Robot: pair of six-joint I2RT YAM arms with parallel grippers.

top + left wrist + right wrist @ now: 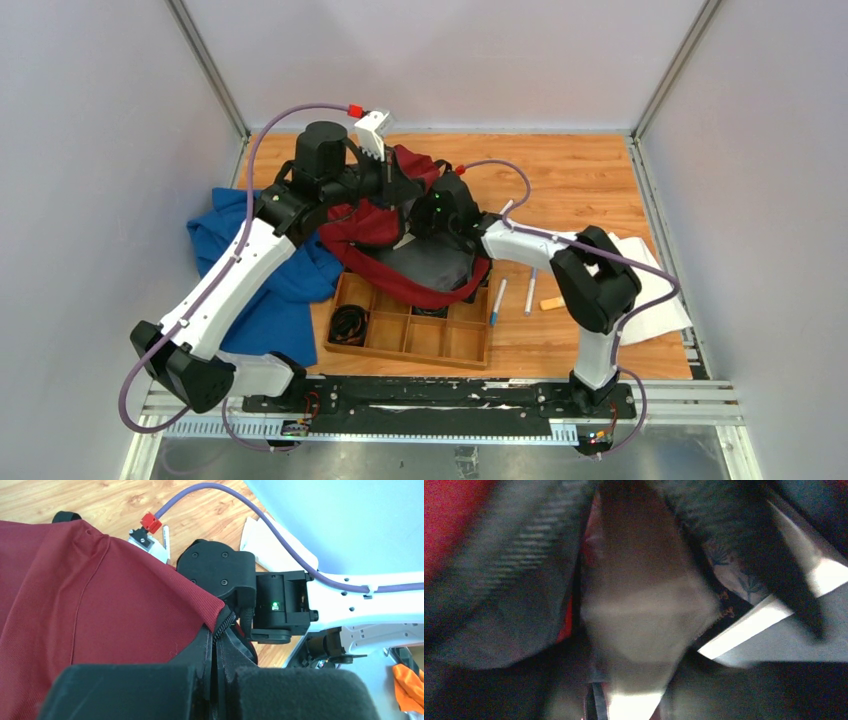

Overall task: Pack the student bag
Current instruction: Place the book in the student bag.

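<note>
The student bag (pixel 365 228), dark red with black trim, lies at the table's middle, partly over the wooden tray. My left gripper (pixel 398 182) is shut on the bag's black zipper edge (pixel 223 630) and holds it up; in the left wrist view the gripper (pixel 220 682) pinches that edge beside the red fabric (pixel 100 595). My right gripper (pixel 441 222) reaches into the bag's opening. The right wrist view is dark and blurred: black lining (pixel 499 595), a pale shape (pixel 644 610) between the fingers, and I cannot tell what it is.
A wooden tray (pixel 440 340) with compartments stands in front, a black coiled item (pixel 348 322) in its left cell. A blue cloth (pixel 270 290) lies left. A pen (pixel 497 300), an orange piece (pixel 552 303) and white sheets (pixel 655 300) lie right.
</note>
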